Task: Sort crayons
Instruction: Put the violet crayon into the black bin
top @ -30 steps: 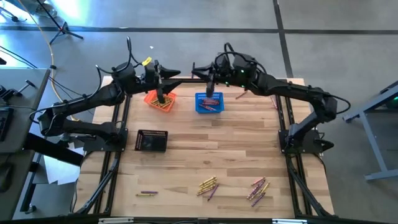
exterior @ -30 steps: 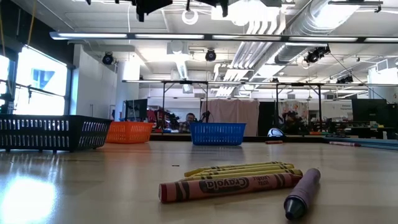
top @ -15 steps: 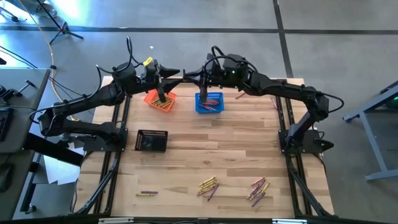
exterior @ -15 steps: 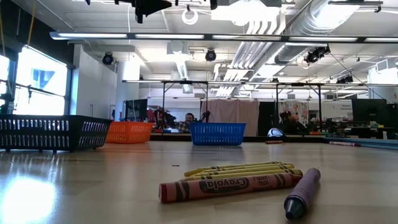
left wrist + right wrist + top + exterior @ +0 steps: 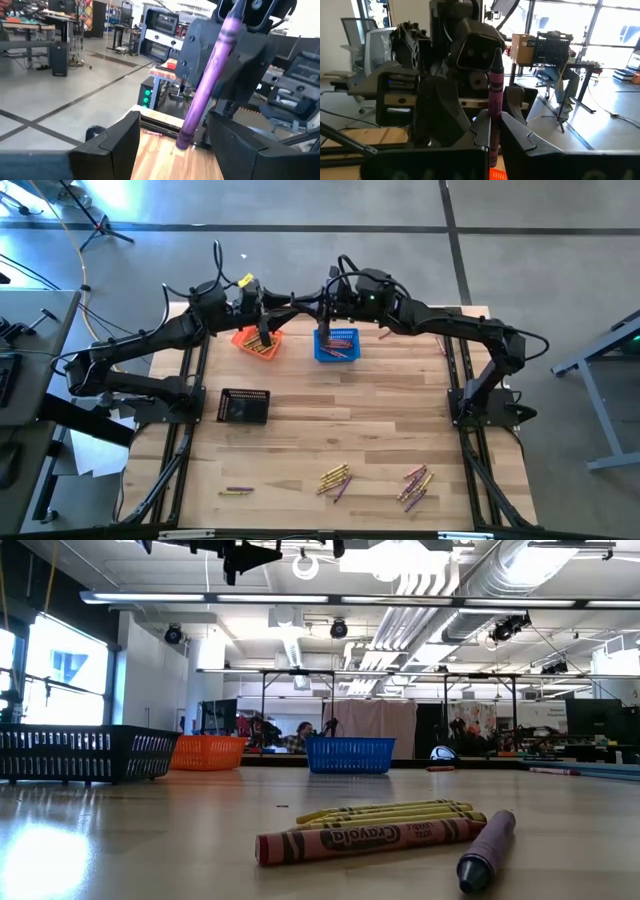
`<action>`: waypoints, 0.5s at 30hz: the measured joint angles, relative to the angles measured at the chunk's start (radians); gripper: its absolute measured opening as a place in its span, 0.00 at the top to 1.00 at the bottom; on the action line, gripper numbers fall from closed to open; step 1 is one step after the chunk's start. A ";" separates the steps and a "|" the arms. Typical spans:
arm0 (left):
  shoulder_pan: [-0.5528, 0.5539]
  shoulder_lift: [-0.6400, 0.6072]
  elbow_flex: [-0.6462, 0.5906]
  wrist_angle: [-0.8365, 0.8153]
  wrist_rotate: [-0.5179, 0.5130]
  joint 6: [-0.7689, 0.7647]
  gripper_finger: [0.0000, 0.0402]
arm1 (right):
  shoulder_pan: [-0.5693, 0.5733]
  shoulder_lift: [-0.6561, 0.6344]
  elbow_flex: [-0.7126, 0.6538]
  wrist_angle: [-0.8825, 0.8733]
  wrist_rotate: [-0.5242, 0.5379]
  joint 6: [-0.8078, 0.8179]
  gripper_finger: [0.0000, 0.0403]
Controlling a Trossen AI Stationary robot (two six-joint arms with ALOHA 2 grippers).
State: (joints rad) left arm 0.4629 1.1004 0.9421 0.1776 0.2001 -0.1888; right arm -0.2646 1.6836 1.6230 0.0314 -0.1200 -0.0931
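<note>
The wooden table (image 5: pixel 330 430) carried three mesh baskets along its far side: a black basket (image 5: pixel 244 406), an orange basket (image 5: pixel 257 342) and a blue basket (image 5: pixel 337 346). Taking the blue basket as the reference, the orange basket sat just to its left, and the black basket lay farther left and nearer the front edge.

The right gripper (image 5: pixel 492 131) was raised above the left edge of the blue basket, its fingers closed on a purple crayon (image 5: pixel 495 100). In the right wrist view the crayon's long axis ran upright across the fingers with its tip pointing up; in the left wrist view the same crayon (image 5: pixel 210 75) hung steeply, its lower end pointing down toward the table.

The left gripper (image 5: pixel 172 145) faced it from over the orange basket, fingers partly open and holding nothing.

Against the frame one second before, the right gripper had shifted left from over the middle of the blue basket toward its left edge, and the left arm had advanced slightly toward it.

Loose crayons (image 5: pixel 334 478) lay in small clusters well in front of the blue basket, near the table's front edge, flat and pointing various ways; a yellow group, a red one (image 5: pixel 365 839) and a purple one (image 5: pixel 485 852) rested together.
</note>
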 joint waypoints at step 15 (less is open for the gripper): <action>0.000 -0.001 0.000 0.001 0.005 0.008 0.80 | -0.001 0.002 0.000 0.011 0.006 -0.005 0.98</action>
State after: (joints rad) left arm 0.4632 1.0996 0.9421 0.1788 0.2055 -0.1806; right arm -0.2657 1.6852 1.6230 0.0422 -0.1143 -0.0982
